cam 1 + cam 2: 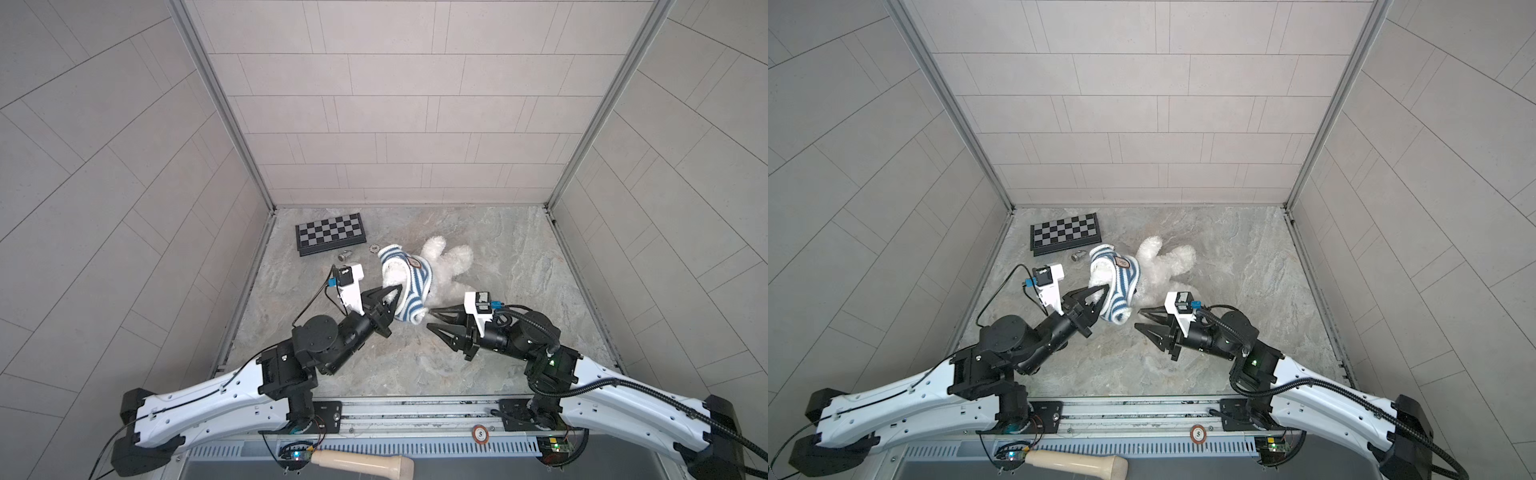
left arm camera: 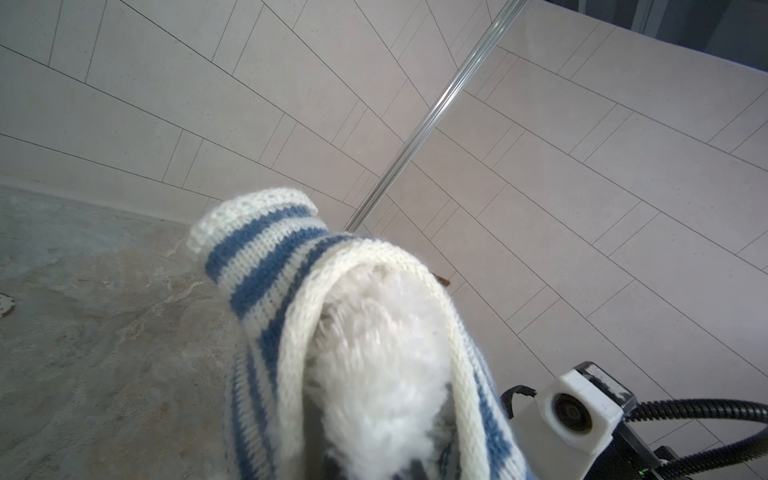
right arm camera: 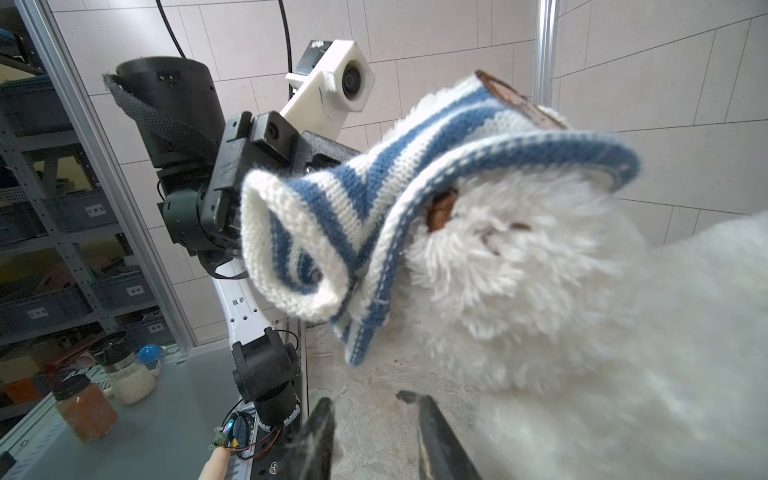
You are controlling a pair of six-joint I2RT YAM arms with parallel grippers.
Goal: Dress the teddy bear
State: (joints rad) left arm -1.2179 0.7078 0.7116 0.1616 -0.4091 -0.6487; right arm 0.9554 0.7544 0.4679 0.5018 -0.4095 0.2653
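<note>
The teddy bear [image 1: 446,259] lies left of centre on the table [image 1: 519,249], striped shirt [image 1: 417,278] pulled over its head. The left claw [image 1: 395,296] is clamped on the shirt's near edge; the right claw [image 1: 429,319] hangs just beside, jaws apart, empty.
</note>
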